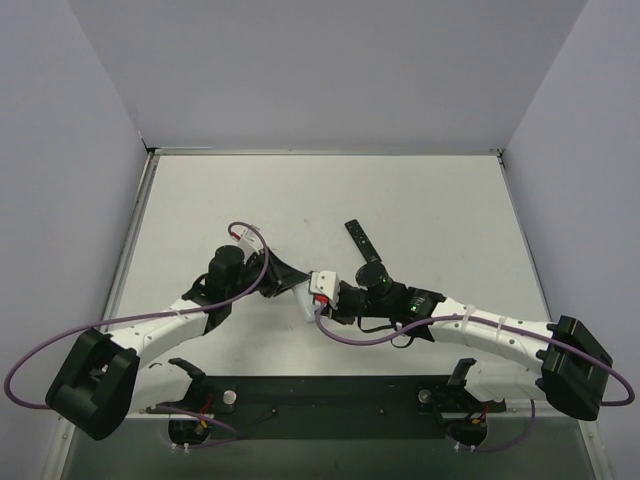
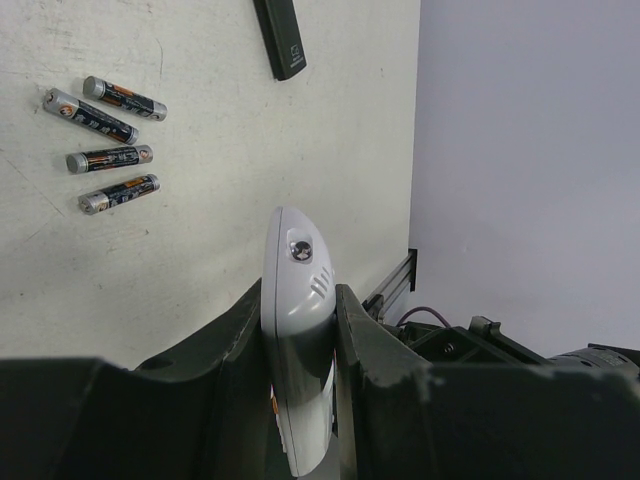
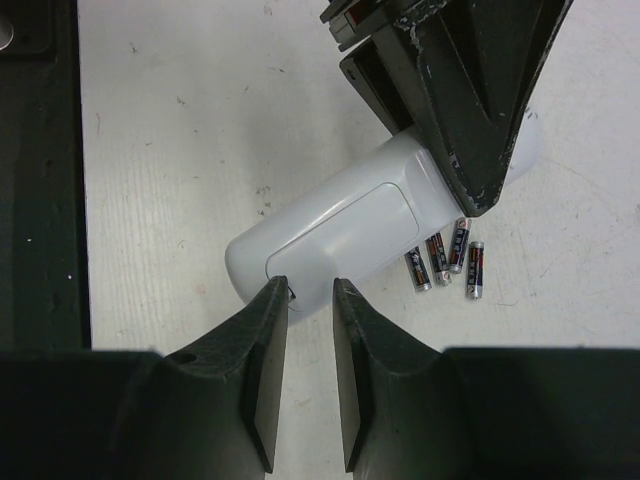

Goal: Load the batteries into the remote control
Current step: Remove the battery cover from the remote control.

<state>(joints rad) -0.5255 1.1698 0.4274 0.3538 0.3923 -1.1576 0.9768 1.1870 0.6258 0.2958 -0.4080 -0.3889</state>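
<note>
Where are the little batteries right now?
Four batteries lie loose on the table, upper left in the left wrist view, left of the black remote and beyond the held white remote.

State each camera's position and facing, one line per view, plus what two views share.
Top external: above and behind the arms, looking down on the table; both show.
Left wrist: looks along the left gripper clamping the remote control, batteries beyond.
Right wrist: looks down past the right gripper at the remote control's back.
Wrist views share remote control and batteries.
</note>
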